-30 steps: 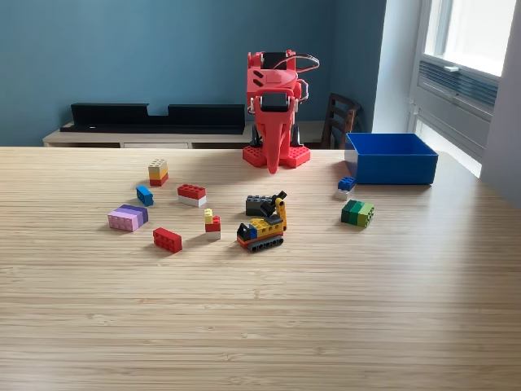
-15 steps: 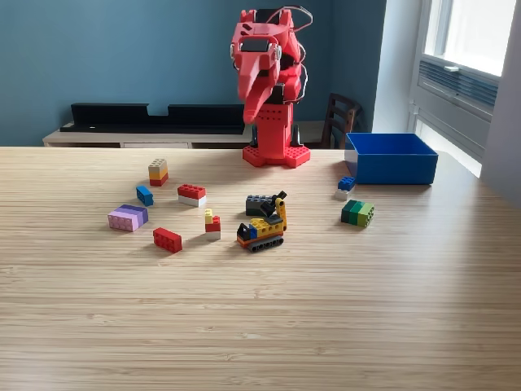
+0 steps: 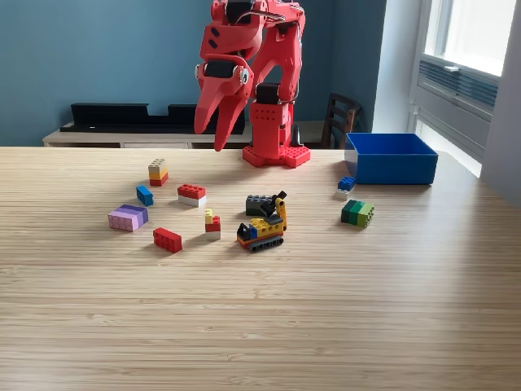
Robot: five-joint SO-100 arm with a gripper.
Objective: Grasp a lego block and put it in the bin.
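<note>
Jaws point down and toward the exterior view's left, wide apart at the tips, nothing between them, well above the tabletop. Red arm rises from its base at the tabletop's far edge; its top is cut off by the upper frame.

Scattered blocks below and in front: tan-yellow-red stack, small blue block, red-on-white block, pink-purple block, red block, small yellow-red-white piece. Yellow toy digger stands just in front of a dark grey block, partly hiding it. Green blocks to the exterior view's right.

Bin sits at far right of the exterior view; its floor cannot be seen. Small blue-and-white piece lies near its front corner, details too small to make out.
</note>
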